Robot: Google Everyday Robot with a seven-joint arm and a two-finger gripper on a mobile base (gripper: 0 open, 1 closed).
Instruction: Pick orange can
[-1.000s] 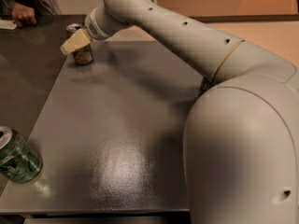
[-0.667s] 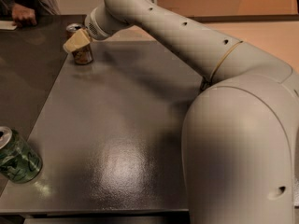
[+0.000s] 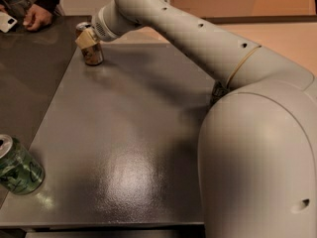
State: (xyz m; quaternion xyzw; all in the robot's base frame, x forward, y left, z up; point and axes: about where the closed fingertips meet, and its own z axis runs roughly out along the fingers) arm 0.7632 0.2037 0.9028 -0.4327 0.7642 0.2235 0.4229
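Observation:
The orange can (image 3: pixel 93 56), orange-brown with a silver top (image 3: pixel 82 27), is at the far left corner of the dark grey table (image 3: pixel 133 133). My gripper (image 3: pixel 88 41) is at the end of the white arm that reaches across the table. It is closing on the can's upper half, with a tan pad (image 3: pixel 86 38) against the side that faces the camera. The can stands upright, with its base on the tabletop.
A silver-and-green can (image 3: pixel 18 166) stands at the table's near left corner. A person's hand (image 3: pixel 36 17) and a white phone (image 3: pixel 7 22) rest on the darker table to the far left. My white base (image 3: pixel 257 157) fills the right foreground.
The gripper and the orange can have shifted together slightly up and to the right. The person's hand has also moved a little.

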